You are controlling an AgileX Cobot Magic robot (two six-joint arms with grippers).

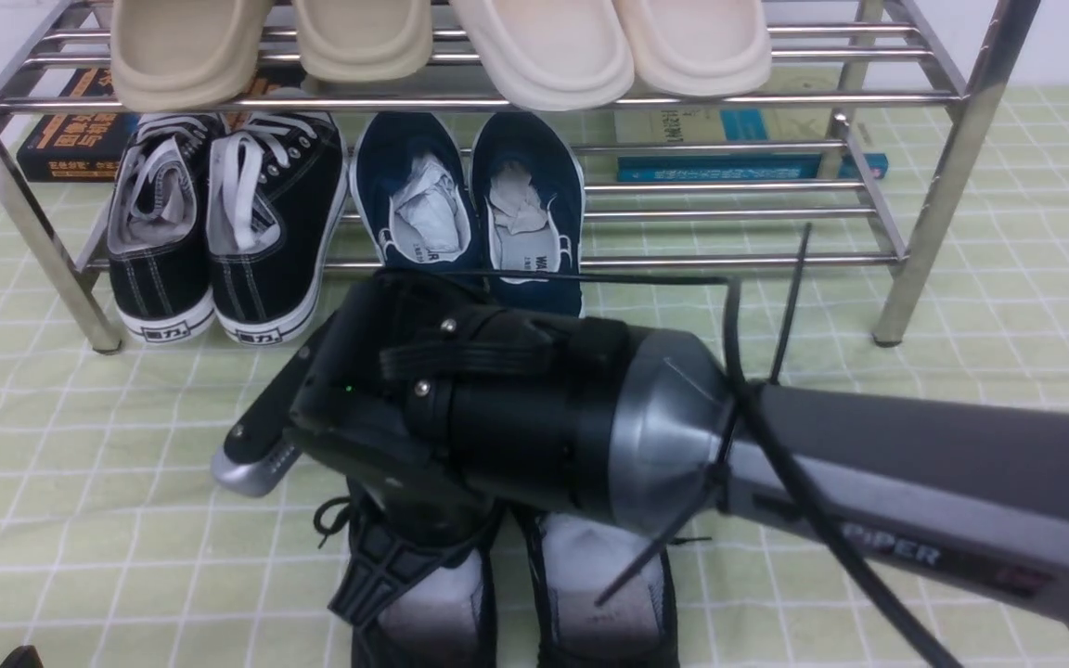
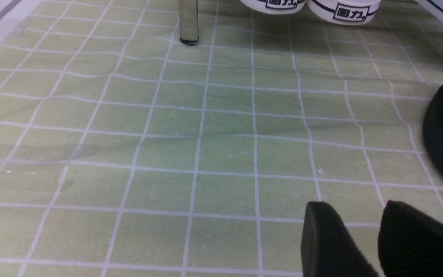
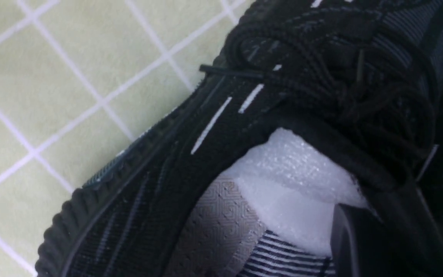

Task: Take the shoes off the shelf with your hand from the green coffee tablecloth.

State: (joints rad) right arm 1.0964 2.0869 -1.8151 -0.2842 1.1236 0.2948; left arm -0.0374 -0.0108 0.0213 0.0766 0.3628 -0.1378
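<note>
A pale green tablecloth (image 1: 80, 445) with a white grid covers the table. At its near centre lies a pair of all-black knit shoes (image 1: 590, 584), side by side on the cloth and well in front of the shelf, heels nearest the viewer.

The right gripper (image 1: 405, 547), on a grey arm reaching in from the near right, hangs directly over them. One black finger dips into the opening of the left shoe, beside its white stuffing (image 3: 294, 184). The other finger is hidden, so it cannot be told whether the jaws clamp the shoe wall.

The bulky gripper body and a looping black cable (image 1: 734, 325) block sight of the shoes' toes.

At the far side stands a chrome tube shelf (image 1: 957, 167). Its lower tier holds black canvas sneakers with white laces (image 1: 219, 232) on the left and navy slip-ons (image 1: 470, 204) at centre; its right part is bare rails.

The upper tier carries tan slippers (image 1: 265, 46) and cream slippers (image 1: 609, 46). Behind the shelf lie a black book (image 1: 70, 139) and a teal book (image 1: 739, 167).

The left gripper (image 2: 363, 223) sits low at the near left, fingers parted by a narrow gap, holding nothing
</note>
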